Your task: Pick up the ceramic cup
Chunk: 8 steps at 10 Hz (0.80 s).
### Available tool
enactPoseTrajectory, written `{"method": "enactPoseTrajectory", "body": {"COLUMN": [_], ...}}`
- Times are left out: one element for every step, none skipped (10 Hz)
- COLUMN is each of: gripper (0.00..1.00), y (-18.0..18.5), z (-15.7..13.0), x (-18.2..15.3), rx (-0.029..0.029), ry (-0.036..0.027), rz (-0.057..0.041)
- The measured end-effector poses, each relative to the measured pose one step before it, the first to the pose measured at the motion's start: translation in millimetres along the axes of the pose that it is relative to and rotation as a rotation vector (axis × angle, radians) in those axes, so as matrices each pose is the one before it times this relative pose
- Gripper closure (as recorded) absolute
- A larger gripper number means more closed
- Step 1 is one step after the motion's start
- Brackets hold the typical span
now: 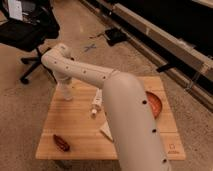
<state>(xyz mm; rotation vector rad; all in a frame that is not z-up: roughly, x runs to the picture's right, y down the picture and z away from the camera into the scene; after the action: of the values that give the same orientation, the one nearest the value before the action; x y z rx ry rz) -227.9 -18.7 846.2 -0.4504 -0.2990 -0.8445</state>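
Observation:
My white arm reaches from the lower right across the wooden table (75, 120), bends at an elbow (59, 56) and points straight down at the table's far left part. The gripper (65, 93) is at the arm's lower end, well above the tabletop. A small white shape sits there. It may be the ceramic cup, but I cannot tell it apart from the gripper. The rest of the cup is hidden by the wrist.
A wide orange bowl (155, 104) lies at the table's right, partly behind my arm. A small white bottle-like object (95, 107) lies mid-table. A pale flat piece (106, 131) lies beside the arm, and a dark brown object (61, 143) at the front left. A black office chair (27, 35) stands beyond the table.

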Motion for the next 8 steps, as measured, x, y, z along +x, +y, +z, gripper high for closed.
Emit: {"method": "enactPoseTrajectory", "body": {"gripper": [0.2, 0.2, 0.2, 0.2, 0.2, 0.2, 0.2, 0.2], "y": [-0.31, 1.13, 4.1, 5.09, 2.15, 2.0, 2.09, 2.26], "z": [-0.24, 2.41, 6.07, 5.52, 2.85, 3.54, 3.77, 3.07], "x": [0.19, -0.34, 0.9, 3.77, 0.89, 0.62, 0.62, 1.29], "rx": [-0.0003, -0.0047, -0.00945, -0.00849, -0.00522, -0.00466, -0.0047, -0.00395], "ry": [-0.00097, -0.00708, -0.00869, -0.00748, -0.00625, -0.00575, -0.00696, -0.00518], "rz": [0.00067, 0.00124, 0.00056, 0.0062, 0.0021, 0.00226, 0.00296, 0.00338]}}
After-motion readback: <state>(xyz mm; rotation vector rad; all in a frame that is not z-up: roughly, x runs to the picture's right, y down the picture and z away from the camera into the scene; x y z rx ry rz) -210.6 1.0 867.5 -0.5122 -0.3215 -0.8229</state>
